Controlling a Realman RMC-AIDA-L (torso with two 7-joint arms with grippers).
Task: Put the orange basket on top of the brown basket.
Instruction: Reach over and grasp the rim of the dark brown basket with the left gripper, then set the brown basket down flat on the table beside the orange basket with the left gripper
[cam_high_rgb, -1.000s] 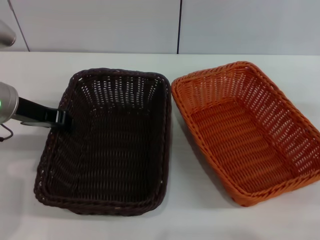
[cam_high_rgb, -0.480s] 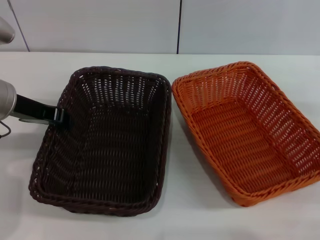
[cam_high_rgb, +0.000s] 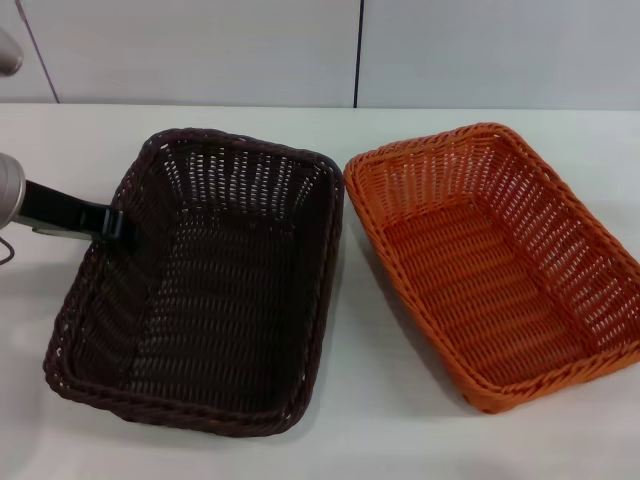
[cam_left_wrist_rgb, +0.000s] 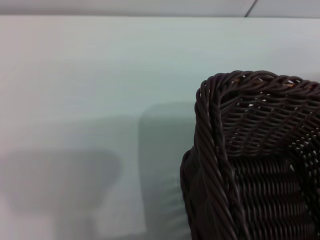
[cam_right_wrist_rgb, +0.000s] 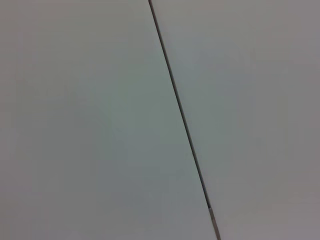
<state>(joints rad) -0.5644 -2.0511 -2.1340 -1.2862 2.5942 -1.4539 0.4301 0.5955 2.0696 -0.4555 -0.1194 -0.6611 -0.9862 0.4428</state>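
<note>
**Two wicker baskets side by side, left pincer at the brown rim**

Nearest the robot runs the bare front strip of the white, smooth table (cam_high_rgb: 400, 440). On it lies the brown basket (cam_high_rgb: 210, 300): a shallow rectangular tray of dark chocolate wicker, with a thick braided rim, sloping open-weave walls and a tightly woven flat floor. Its near left corner sits skewed toward the robot's left. In the left wrist view one rounded corner of this basket (cam_left_wrist_rgb: 250, 150) shows the twisted rope-like rim strands above the finer ribbed wall, set against plain table.

To the right, just beside it, lies the orange basket (cam_high_rgb: 500, 270), of the same shape and weave in bright orange, turned at a slight angle; it rests on the table, not on the brown one.

Midway back, the left pincer (cam_high_rgb: 112, 225), black on a silver wrist, is clamped on the brown basket's left rim.

The right pincer is out of sight; its wrist view shows only pale flat panels divided by a dark seam (cam_right_wrist_rgb: 182, 120).
</note>
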